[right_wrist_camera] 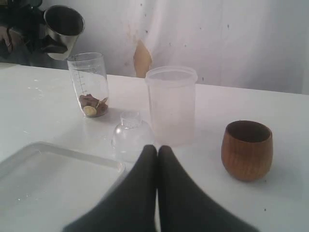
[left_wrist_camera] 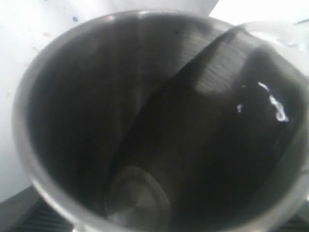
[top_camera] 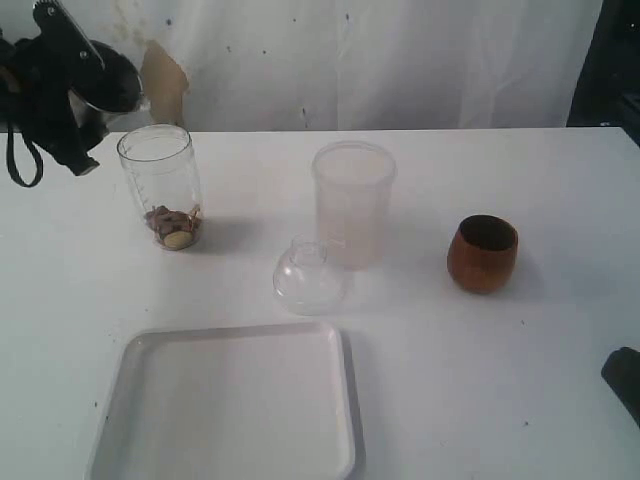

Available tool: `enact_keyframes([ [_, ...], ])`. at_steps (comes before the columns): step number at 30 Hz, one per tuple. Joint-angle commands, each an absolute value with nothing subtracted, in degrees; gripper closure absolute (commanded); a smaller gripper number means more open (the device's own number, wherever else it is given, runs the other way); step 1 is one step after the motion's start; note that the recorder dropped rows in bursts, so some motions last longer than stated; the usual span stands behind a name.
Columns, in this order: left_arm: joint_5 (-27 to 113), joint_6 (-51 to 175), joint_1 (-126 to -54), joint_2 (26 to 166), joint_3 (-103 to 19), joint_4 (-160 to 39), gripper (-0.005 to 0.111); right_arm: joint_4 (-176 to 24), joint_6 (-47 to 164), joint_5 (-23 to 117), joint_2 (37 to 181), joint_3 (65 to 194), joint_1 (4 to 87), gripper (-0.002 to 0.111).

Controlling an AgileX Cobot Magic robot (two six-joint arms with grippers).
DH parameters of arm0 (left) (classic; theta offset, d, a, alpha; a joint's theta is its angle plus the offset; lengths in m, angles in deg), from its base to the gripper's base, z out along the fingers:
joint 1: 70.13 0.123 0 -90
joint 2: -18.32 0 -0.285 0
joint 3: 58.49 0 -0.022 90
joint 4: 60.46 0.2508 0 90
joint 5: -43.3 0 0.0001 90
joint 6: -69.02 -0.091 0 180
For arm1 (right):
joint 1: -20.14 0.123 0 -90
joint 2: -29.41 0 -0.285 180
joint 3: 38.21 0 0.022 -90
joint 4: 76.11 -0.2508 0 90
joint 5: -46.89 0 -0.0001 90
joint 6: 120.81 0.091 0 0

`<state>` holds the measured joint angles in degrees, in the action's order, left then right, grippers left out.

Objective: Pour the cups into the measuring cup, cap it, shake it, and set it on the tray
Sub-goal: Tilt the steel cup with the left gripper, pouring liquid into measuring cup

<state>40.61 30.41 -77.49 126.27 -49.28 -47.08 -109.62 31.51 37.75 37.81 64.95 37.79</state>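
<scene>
My left gripper (top_camera: pixel 70 100) holds the steel tumbler (top_camera: pixel 108 85) tilted in the air just behind the measuring cup (top_camera: pixel 162 185). The left wrist view looks straight into the tumbler (left_wrist_camera: pixel 145 125); its inside appears dark, with water in it. The measuring cup (right_wrist_camera: pixel 89 84) stands upright, uncapped, with brown pieces and a yellowish disc at its bottom. The wooden cup (top_camera: pixel 482 253) stands at the right. The white tray (top_camera: pixel 230 400) lies at the front. My right gripper (right_wrist_camera: pixel 157 150) is shut on nothing, well above the table, pointing between the clear dome cap (right_wrist_camera: pixel 131 135) and the wooden cup (right_wrist_camera: pixel 247 150).
A frosted, wider container (top_camera: pixel 353 200) stands mid-table, with the clear dome cap (top_camera: pixel 305 278) lying on the table against its front left. A white curtain hangs behind the table. The right arm shows only as a dark tip (top_camera: pixel 625 385) at the exterior view's right edge.
</scene>
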Motion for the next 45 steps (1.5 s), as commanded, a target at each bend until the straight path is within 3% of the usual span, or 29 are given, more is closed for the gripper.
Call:
enact_keyframes([
  [1, 42.4, 29.2, -77.6, 125.8, -50.8, -46.0, 0.107, -109.5, 31.6, 37.6, 38.0, 64.6, 37.2, 0.108],
  [25, 39.2, 29.2, -77.6, 127.7, -53.5, -35.9, 0.107, -109.5, 31.6, 37.6, 38.0, 64.6, 37.2, 0.108],
  [45, 44.7, 27.5, -77.7, 129.5, -54.0, -30.8, 0.107, -109.5, 32.2, 37.6, 38.0, 64.6, 37.2, 0.108],
])
